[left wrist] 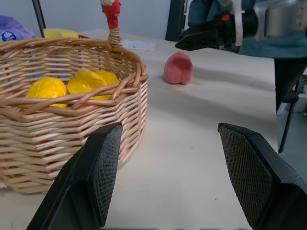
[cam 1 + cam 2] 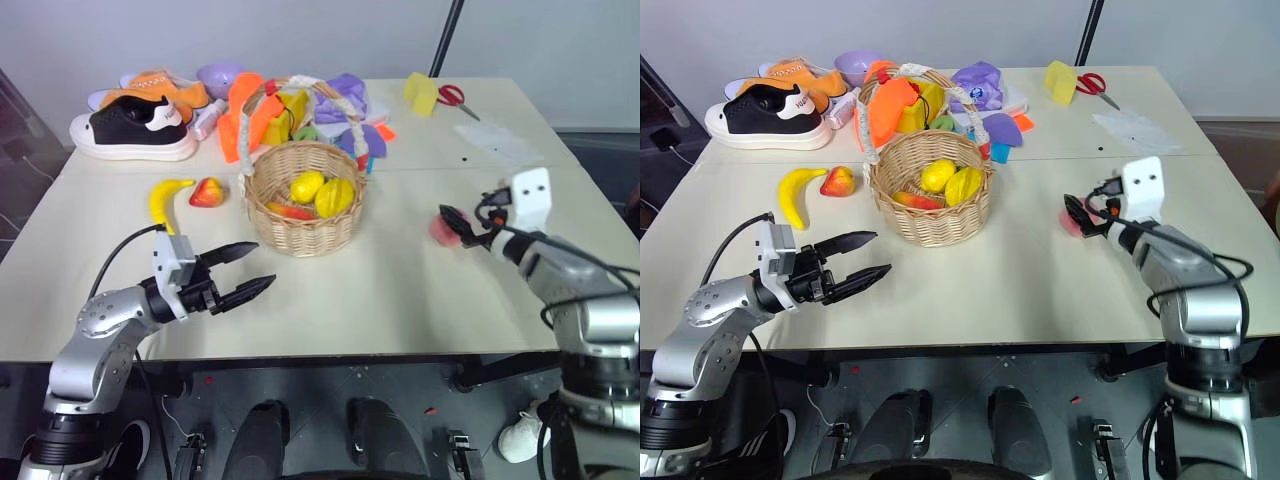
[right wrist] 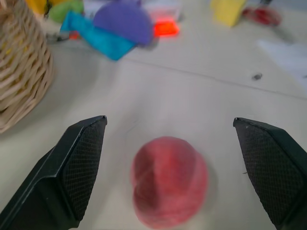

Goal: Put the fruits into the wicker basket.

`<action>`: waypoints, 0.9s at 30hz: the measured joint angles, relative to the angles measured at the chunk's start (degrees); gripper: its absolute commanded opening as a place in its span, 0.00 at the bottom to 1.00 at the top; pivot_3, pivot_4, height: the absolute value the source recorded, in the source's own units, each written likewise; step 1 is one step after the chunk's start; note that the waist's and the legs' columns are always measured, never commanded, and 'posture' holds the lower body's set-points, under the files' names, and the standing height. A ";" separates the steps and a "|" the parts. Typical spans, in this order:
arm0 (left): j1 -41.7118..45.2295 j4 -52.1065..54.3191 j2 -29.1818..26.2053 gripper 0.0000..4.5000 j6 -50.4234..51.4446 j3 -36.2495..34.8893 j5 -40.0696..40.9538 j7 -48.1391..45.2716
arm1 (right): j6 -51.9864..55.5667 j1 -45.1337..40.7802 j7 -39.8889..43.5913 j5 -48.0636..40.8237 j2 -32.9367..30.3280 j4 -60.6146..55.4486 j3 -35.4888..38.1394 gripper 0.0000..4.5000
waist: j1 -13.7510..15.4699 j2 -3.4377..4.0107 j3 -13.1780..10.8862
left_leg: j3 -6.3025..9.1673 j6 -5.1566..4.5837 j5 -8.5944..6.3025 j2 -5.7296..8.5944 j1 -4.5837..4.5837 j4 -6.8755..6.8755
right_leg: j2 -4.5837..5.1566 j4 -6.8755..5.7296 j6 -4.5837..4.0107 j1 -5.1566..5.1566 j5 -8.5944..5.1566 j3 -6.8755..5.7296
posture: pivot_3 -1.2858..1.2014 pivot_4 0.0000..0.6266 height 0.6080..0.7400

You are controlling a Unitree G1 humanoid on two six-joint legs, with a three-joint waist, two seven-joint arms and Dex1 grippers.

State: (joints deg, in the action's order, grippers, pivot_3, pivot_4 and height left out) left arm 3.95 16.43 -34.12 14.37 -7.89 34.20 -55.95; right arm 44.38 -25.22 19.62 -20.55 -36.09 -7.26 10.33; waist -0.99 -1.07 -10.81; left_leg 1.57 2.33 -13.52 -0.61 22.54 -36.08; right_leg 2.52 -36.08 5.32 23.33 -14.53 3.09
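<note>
Pink peach (image 3: 170, 181) sits below the right tool's (image 3: 175, 167) spread fingers.

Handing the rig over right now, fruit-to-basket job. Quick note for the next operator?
Left gripper: open, empty, level above the table in front of the wicker basket.
Right gripper: open wide, its fingers still above and short of the peach, not closed on it.
Done: yellow lemon-like fruits and a red-and-yellow piece lie in the basket.
Left: the peach on the table right of the basket; banana and mango-like piece left of it.
</note>
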 measured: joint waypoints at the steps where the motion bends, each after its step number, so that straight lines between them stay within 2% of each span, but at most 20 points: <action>1: -0.55 0.27 0.00 0.76 -0.01 -0.11 0.02 0.27 | 1.35 -0.99 0.26 0.30 -0.65 0.62 -0.83 0.98 | 0.05 0.00 0.00 | 0.01 0.00 0.00 0.00 0.00 0.02 | -0.01 0.01 0.00 0.00 0.00 -0.01 | 0.52 0.24 1.00; 6: -3.15 1.97 0.51 0.76 -0.02 -0.11 0.02 1.71 | 6.59 -4.09 1.83 0.99 -1.17 5.53 -3.91 0.98 | 0.03 -0.01 0.00 | 0.00 -0.01 -0.01 0.00 0.05 0.00 | 0.00 0.03 0.01 0.02 0.00 -0.02 | 0.52 0.24 1.00; 13: -4.72 3.01 0.55 0.76 -0.04 -0.16 0.04 3.09 | 2.82 -6.05 2.65 4.55 -0.29 14.06 -5.61 0.98 | -0.08 -0.01 0.00 | -0.02 -0.01 -0.01 0.02 0.05 -0.02 | 0.00 0.02 0.02 0.02 0.00 -0.01 | 0.52 0.24 1.00; 20: -5.41 3.89 0.45 0.76 -0.04 -0.19 0.07 3.64 | 1.36 -6.13 3.27 5.36 1.83 16.90 -5.60 0.98 | -0.16 -0.01 0.00 | -0.01 -0.01 -0.01 0.03 0.06 0.00 | -0.02 0.01 0.03 0.04 0.01 -0.01 | 0.52 0.24 1.00; 22: -5.45 3.92 0.35 0.76 -0.04 -0.22 0.08 3.63 | 0.90 -6.13 3.26 5.79 1.95 17.72 -5.39 0.86 | -0.11 -0.01 0.00 | -0.02 -0.01 -0.01 0.03 0.06 -0.01 | -0.01 0.02 0.03 0.04 0.01 -0.01 | 0.52 0.24 1.00; 24: -5.46 3.92 0.33 0.76 -0.03 -0.23 0.08 3.64 | 0.79 -6.13 3.27 5.78 2.31 17.74 -5.25 0.69 | -0.12 -0.01 0.00 | -0.02 -0.01 -0.01 0.03 0.06 -0.01 | -0.01 0.02 0.03 0.04 0.01 -0.01 | 0.52 0.24 1.00; 27: -5.43 3.91 0.33 0.76 -0.04 -0.23 0.08 3.63 | -0.05 -5.94 3.60 6.37 2.04 17.37 -5.29 0.69 | -0.13 -0.01 0.00 | -0.02 -0.01 -0.01 0.05 0.06 -0.01 | -0.01 0.02 0.03 0.04 0.01 -0.02 | 0.52 0.24 1.00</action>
State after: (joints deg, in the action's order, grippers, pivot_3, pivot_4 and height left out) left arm -1.48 20.34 -33.79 14.34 -8.12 34.28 -52.33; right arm 44.33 -31.16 23.23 -14.17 -34.05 10.11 5.04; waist -1.12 -1.07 -10.81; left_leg 1.55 2.32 -13.53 -0.56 22.60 -36.09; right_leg 2.50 -36.07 5.35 23.37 -14.52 3.08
